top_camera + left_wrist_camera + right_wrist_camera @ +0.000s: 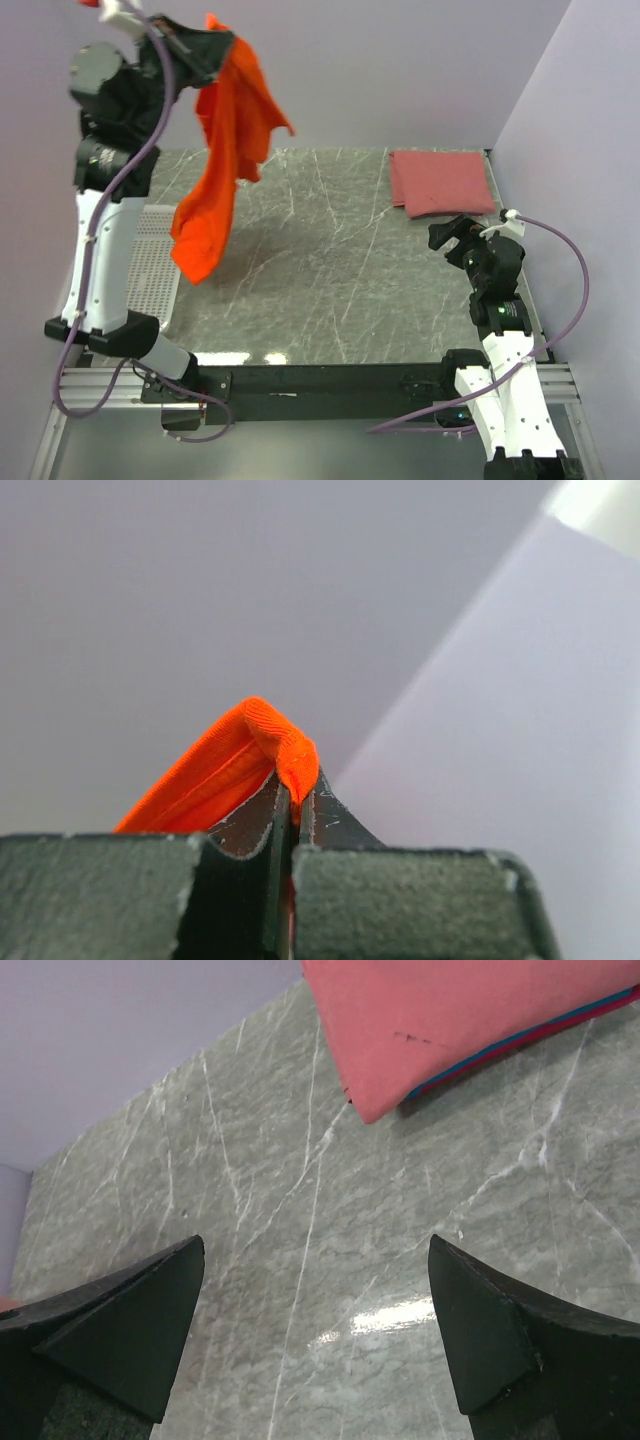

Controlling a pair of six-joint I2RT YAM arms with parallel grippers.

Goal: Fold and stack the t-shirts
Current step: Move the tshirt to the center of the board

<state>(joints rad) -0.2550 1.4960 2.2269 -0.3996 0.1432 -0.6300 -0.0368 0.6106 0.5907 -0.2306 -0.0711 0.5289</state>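
Dangling high at far left from the clamped left gripper (297,790), the orange shirt (225,150) probably needs lowering flat onto the table (330,270); the open, empty right gripper (315,1250) sits near the folded pink shirt (443,182).

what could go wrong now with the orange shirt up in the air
The left claw pinches only a thin rolled edge of the orange t-shirt, so it may slip free. The shirt hangs bunched with its lower end near the white mesh basket, so lowering it may leave it crumpled or snagged there.

No readable text or labels anywhere.
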